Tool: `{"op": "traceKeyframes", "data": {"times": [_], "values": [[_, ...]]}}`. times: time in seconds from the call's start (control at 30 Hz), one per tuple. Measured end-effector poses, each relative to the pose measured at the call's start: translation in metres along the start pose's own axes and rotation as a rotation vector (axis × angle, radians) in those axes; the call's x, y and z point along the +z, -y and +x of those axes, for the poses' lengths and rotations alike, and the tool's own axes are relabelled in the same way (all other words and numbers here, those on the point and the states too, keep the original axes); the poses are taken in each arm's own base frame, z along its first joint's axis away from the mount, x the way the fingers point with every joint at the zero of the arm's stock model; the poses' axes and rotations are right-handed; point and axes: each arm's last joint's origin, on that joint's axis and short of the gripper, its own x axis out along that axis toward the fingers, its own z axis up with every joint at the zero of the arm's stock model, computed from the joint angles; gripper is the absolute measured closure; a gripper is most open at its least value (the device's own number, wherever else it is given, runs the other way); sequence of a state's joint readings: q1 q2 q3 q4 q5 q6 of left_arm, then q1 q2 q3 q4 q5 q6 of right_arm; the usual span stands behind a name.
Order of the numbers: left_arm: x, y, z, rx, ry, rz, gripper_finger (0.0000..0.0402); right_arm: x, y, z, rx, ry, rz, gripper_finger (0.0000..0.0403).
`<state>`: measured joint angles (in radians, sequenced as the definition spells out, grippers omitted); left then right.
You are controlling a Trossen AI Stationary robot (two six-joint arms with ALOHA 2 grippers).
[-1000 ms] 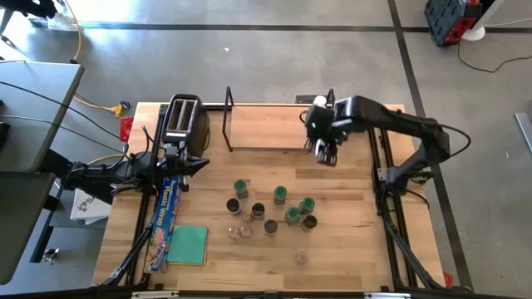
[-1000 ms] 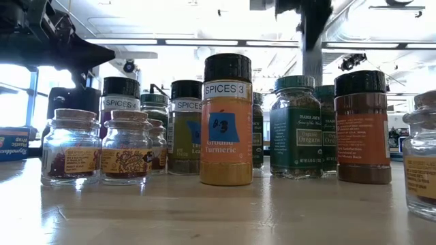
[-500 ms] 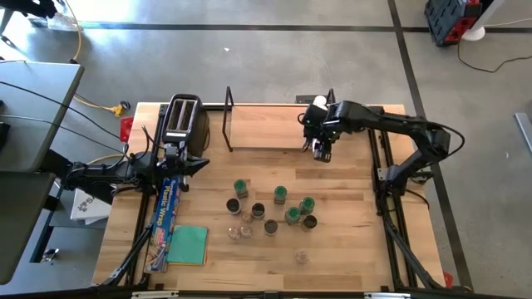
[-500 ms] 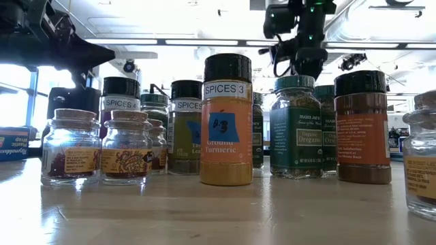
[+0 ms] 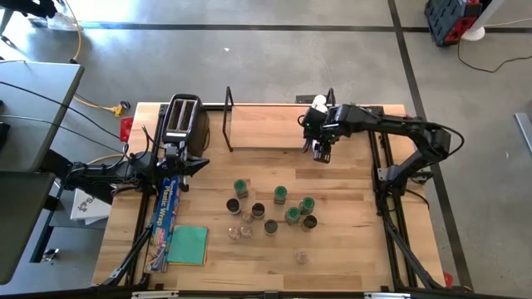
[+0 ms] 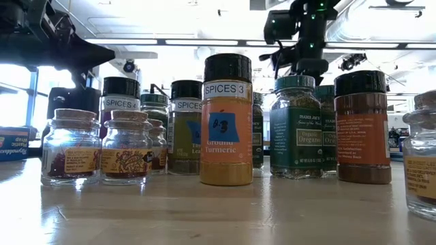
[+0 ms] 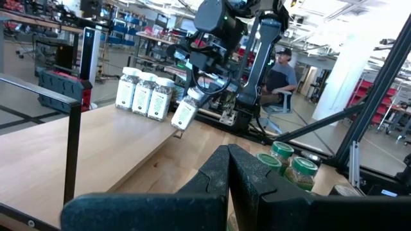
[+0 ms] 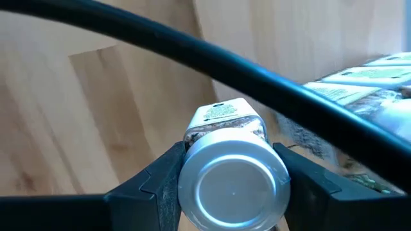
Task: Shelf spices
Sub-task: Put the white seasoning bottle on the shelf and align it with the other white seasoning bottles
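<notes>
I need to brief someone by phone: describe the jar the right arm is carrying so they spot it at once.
Find the light wooden shelf at the table's back. At its right end, the right gripper holds a white-lidded clear spice jar tilted in mid-air, unlike the three upright white-lidded jars standing beside it.

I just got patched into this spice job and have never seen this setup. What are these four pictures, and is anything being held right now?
Two robot arms work at a wooden table. One picture looks straight down, one sits at table height, and each wrist carries a camera. The right gripper is at the shelf, shut on a white-lidded jar held tilted beside three jars already standing there. The left gripper waits near the toaster, shut and holding nothing. More spice jars stand on the table, along with a box of plastic wrap and a green cloth.
</notes>
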<state>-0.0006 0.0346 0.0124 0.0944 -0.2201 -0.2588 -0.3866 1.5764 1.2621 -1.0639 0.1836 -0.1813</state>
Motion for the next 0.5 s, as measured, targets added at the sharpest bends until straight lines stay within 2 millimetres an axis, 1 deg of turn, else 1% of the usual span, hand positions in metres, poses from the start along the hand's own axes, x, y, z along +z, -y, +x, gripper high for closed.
{"op": "traceKeyframes", "data": {"times": [0.13, 0.5], "values": [[0.0, 0.0, 0.0, 0.0, 0.0, 0.0, 0.0401, 0.0003, 0.0038, 0.0006, -0.012, 0.006, 0.019, 0.0196], [0.0, 0.0, 0.0, 0.0, 0.0, 0.0, 0.0401, -0.0001, 0.006, 0.001, -0.015, 0.006, 0.046, 0.019]]}}
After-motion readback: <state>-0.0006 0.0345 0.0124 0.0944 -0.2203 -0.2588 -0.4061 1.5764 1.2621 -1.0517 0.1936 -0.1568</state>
